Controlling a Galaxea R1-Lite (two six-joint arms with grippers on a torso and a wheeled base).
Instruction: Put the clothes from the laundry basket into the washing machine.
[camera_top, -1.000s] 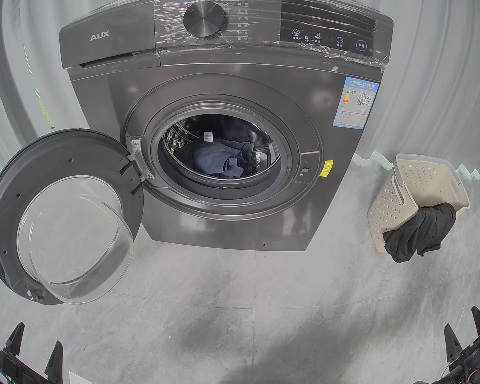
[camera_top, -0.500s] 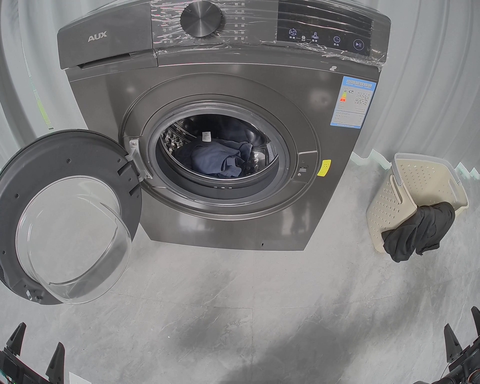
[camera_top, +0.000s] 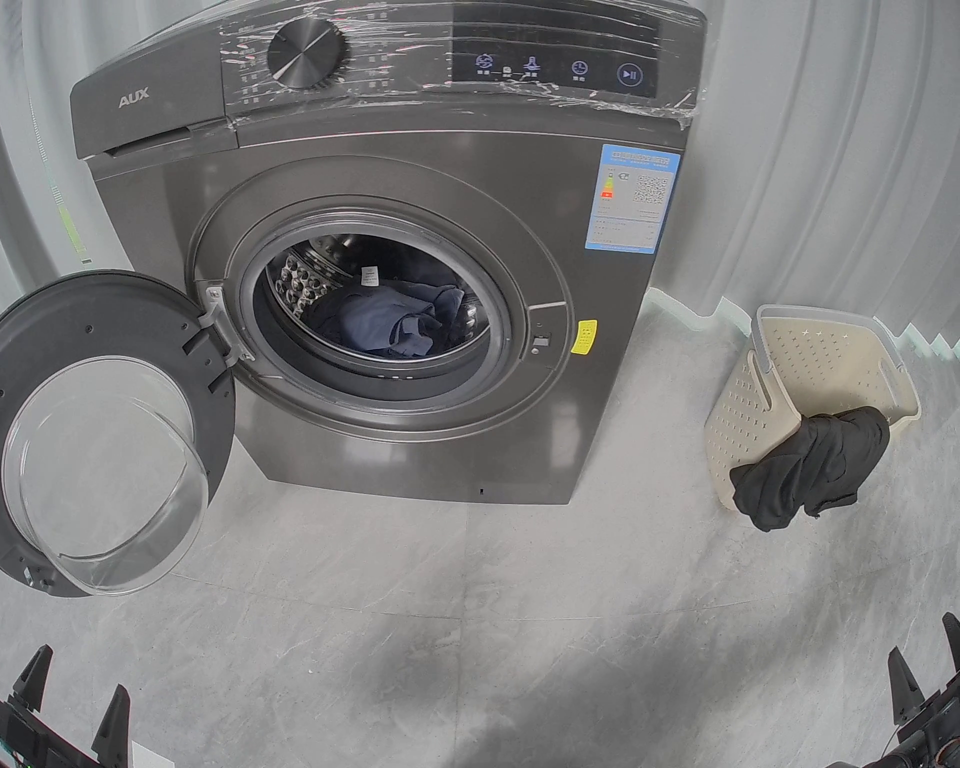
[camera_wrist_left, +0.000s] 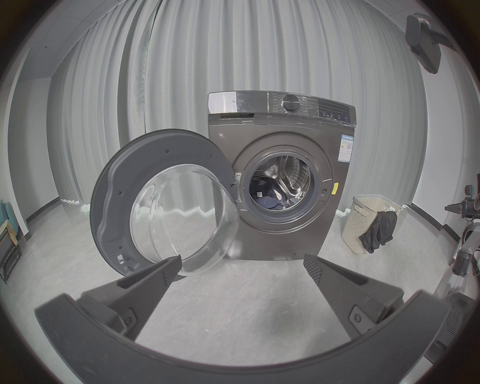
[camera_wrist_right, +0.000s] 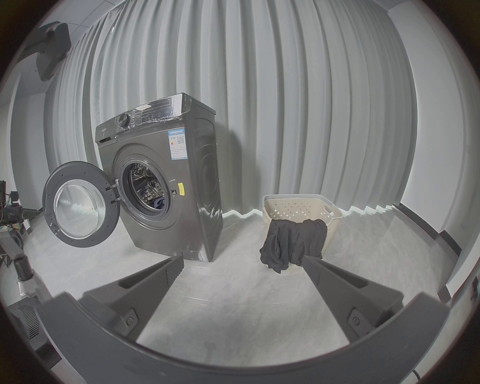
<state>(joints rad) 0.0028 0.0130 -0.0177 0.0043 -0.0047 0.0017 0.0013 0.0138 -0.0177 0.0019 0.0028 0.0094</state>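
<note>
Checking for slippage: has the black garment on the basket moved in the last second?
No. The black garment hangs at the same spot on the laundry basket rim; the camera shifted.

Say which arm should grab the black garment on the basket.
Right. The black garment drapes over the laundry basket on the robot's right, facing the open right gripper; the left gripper sits across, near the machine door.

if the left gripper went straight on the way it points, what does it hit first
Most likely the washing machine, at its hinge side: the left gripper, jaws open, points across bare floor at it. The open door stands beside that line and could be met first; depth is unclear.
</note>
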